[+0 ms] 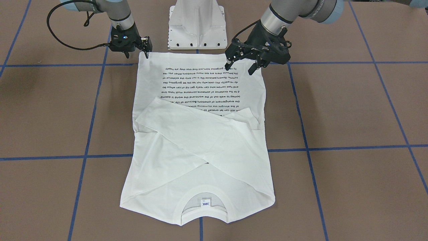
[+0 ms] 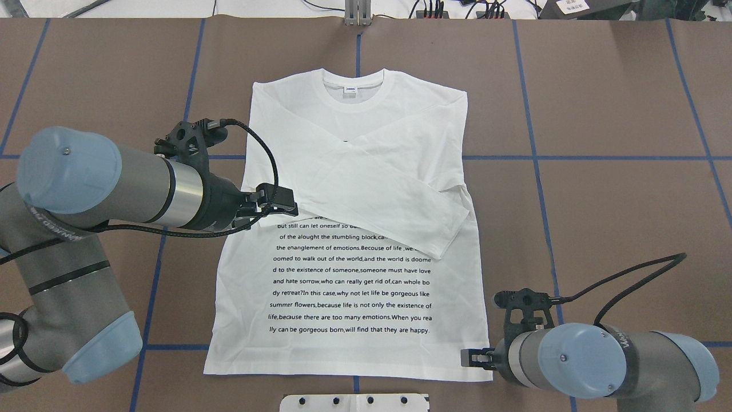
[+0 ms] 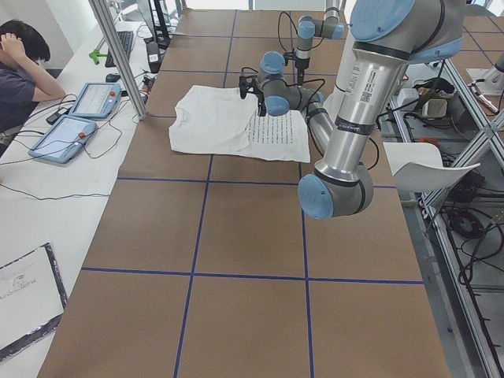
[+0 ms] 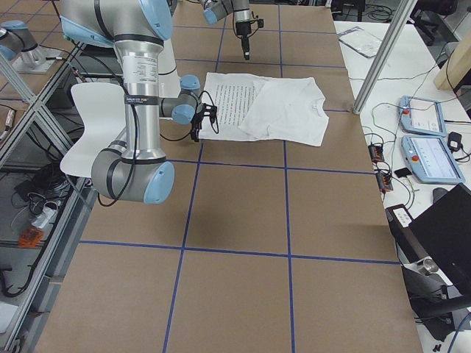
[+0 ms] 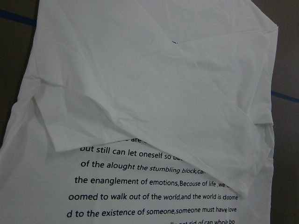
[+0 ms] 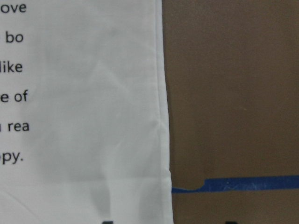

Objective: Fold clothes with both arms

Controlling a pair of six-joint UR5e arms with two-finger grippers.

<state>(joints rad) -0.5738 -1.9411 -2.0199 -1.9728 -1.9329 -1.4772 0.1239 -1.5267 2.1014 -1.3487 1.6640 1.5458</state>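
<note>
Front view: the shirt (image 1: 200, 140) lies flat on the table (image 1: 351, 110) just in front of the base (image 1: 197, 30). Its hem is toward the base and its collar away, text side up, with the sleeves crossed over the chest. I judge it thin and limp. It is light but will sag and crease, so it is best pinched at the two hem corners nearest the base. The left gripper (image 1: 240, 67) hangs raised by the crossed sleeves with its jaws wide apart and empty. The right gripper (image 1: 137, 53) sits low at one hem corner, also parted and empty.

Overhead: the left arm (image 2: 114, 183) reaches in from the side over the shirt. The right arm (image 2: 600, 360) stays tucked beside the base.

Side views: one gripper is high, the other low.

Left wrist: it looks down from height on the crossed sleeves.

Right wrist: it sits close over the hem corner, which lies flat.
</note>
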